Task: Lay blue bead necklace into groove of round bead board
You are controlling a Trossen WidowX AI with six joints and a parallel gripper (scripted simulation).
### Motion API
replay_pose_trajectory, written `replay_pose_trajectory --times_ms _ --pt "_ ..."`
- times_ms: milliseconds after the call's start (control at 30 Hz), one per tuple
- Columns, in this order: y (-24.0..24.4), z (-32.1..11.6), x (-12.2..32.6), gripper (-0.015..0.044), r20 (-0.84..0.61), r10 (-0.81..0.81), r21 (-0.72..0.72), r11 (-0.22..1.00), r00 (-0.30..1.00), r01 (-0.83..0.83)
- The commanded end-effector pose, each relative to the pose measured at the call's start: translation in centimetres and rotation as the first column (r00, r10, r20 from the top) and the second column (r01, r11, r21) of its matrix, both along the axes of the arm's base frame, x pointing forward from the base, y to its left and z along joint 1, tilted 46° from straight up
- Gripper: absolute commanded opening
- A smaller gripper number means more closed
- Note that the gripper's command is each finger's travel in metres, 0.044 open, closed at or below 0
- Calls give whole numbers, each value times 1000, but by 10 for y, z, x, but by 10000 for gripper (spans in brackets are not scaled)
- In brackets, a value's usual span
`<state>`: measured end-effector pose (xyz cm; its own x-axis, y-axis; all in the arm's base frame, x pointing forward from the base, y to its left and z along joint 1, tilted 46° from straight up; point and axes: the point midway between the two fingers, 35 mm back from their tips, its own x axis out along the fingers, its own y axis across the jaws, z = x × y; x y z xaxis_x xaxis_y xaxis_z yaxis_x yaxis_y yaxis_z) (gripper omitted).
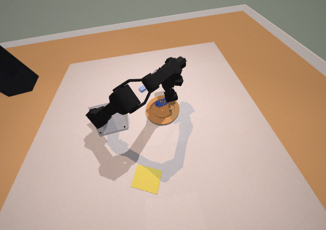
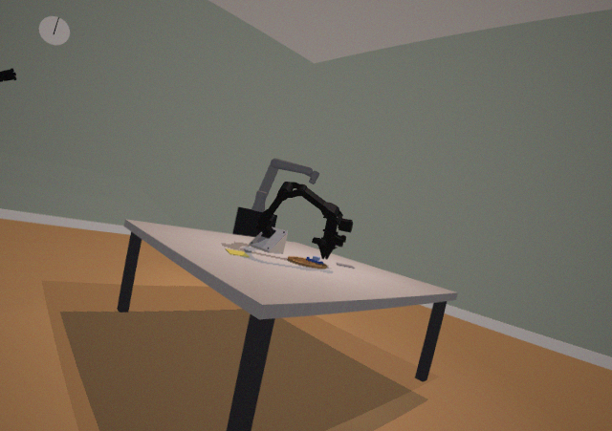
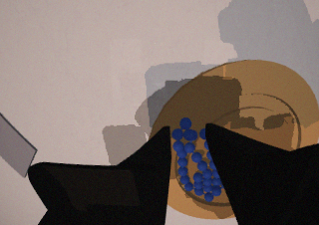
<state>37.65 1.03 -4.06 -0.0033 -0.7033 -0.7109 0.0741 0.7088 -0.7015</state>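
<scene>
Blue bead necklace (image 1: 160,102) (image 2: 315,259) (image 3: 182,162), that's what catches my eye from over here: small, round, deep-blue beads bunched into a heap, with short curving rows I can pick out in the wrist view. It sits on the round bead board (image 1: 158,121) (image 2: 296,261) (image 3: 279,78), toward the upper part of it in the top view, instead of following the whole circle of the groove (image 1: 161,117) (image 3: 300,135). The board is orange-brown and flat on the pale counter (image 1: 223,156) (image 2: 345,288) (image 3: 60,46)

Over the beads hangs the black claw (image 1: 170,98) (image 2: 324,255) (image 3: 187,131), partly open, a narrow gap between its tips. Beads show through that gap, but none looks pinched; whether a tip brushes one, I can't tell from here. A plain yellow square (image 1: 146,179) (image 2: 236,251) lies low in the top view, and a pale blue block (image 1: 142,88) sits up and left of the board
</scene>
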Motion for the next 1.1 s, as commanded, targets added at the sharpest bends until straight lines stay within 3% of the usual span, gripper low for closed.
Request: replay_pose_trajectory --times_ms 0,567,733,1067 --pt "-8 -7 -3 120 -12 -1 -7 1000 1000 1" --pt "-19 -17 -4 120 -19 -1 -10 1000 1000 1" --pt "-17 -16 -3 0 -12 -4 -5 1000 1000 4" --pt "-17 -16 -3 0 -12 -4 -5 1000 1000 4"
